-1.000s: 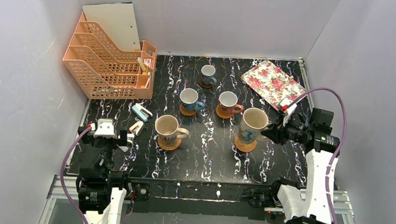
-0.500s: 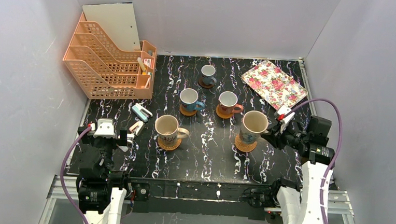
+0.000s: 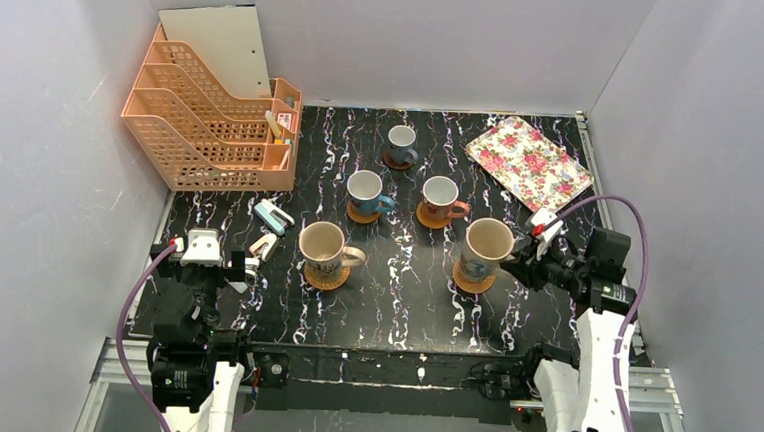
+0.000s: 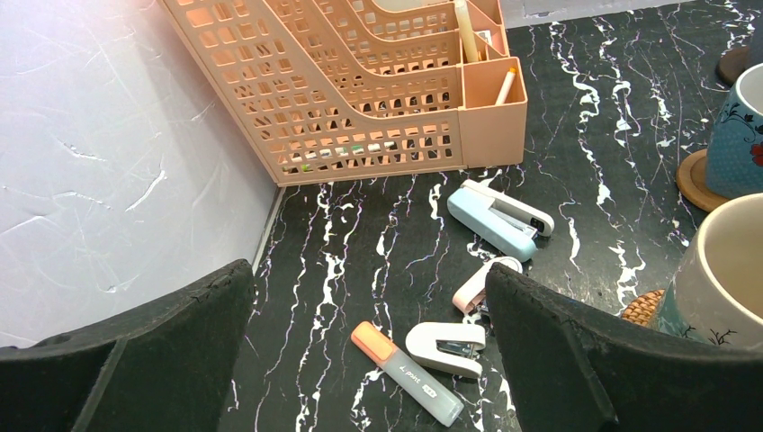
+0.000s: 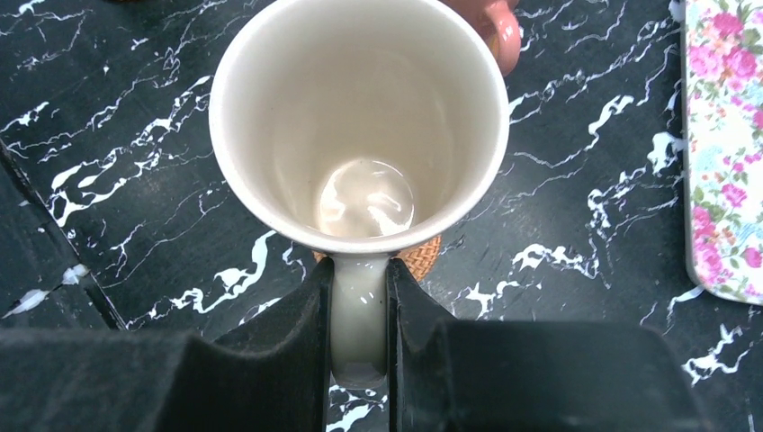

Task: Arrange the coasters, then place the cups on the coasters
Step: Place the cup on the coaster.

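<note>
Five cups stand on the black marbled table. A small blue cup (image 3: 401,140) sits on a dark coaster (image 3: 391,162). Another blue cup (image 3: 366,190) and a brownish-orange cup (image 3: 440,195) rest on brown coasters. A beige cup (image 3: 322,244) stands on a wicker coaster (image 3: 328,278). My right gripper (image 5: 359,270) is shut on the handle of the second beige cup (image 5: 360,126), upright over a wicker coaster (image 5: 423,256); whether they touch I cannot tell. My left gripper (image 4: 369,288) is open with nothing between its fingers, near the table's left front.
An orange file rack (image 3: 214,116) fills the back left corner. A floral tray (image 3: 528,163) lies at the back right. A blue stapler (image 4: 499,219), a white stapler (image 4: 445,346) and an orange-capped highlighter (image 4: 409,373) lie under the left gripper. Grey walls close three sides.
The right gripper has lowered the beige cup, keeping it upright over the wicker coaster. The left arm has not moved.
</note>
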Action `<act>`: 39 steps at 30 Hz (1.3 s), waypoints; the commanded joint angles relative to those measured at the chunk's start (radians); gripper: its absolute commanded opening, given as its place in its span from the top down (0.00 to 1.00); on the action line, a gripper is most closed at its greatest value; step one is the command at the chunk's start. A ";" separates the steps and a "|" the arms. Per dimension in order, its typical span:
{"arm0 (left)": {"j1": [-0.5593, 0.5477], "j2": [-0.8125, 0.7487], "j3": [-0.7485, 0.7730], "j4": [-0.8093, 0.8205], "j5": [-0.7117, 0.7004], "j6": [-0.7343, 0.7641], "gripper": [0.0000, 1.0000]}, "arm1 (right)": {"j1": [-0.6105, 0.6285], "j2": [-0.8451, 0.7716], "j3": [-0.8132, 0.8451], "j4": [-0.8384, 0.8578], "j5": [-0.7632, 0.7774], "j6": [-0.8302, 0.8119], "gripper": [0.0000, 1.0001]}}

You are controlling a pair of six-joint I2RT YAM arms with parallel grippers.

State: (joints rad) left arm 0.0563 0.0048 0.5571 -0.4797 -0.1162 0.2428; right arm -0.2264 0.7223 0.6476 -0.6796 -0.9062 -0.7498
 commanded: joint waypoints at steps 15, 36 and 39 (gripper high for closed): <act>0.004 -0.003 0.017 -0.002 -0.002 0.003 0.02 | 0.004 -0.028 -0.051 0.194 -0.067 0.020 0.99; 0.004 -0.003 0.017 -0.001 -0.004 0.003 0.02 | 0.004 -0.025 -0.070 0.134 -0.088 -0.079 0.99; 0.004 -0.003 0.017 0.000 -0.004 0.003 0.02 | 0.004 -0.008 -0.072 0.132 -0.088 -0.083 0.99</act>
State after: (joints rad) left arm 0.0563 0.0048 0.5575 -0.4797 -0.1158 0.2428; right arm -0.2264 0.7090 0.5598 -0.6056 -0.8940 -0.8135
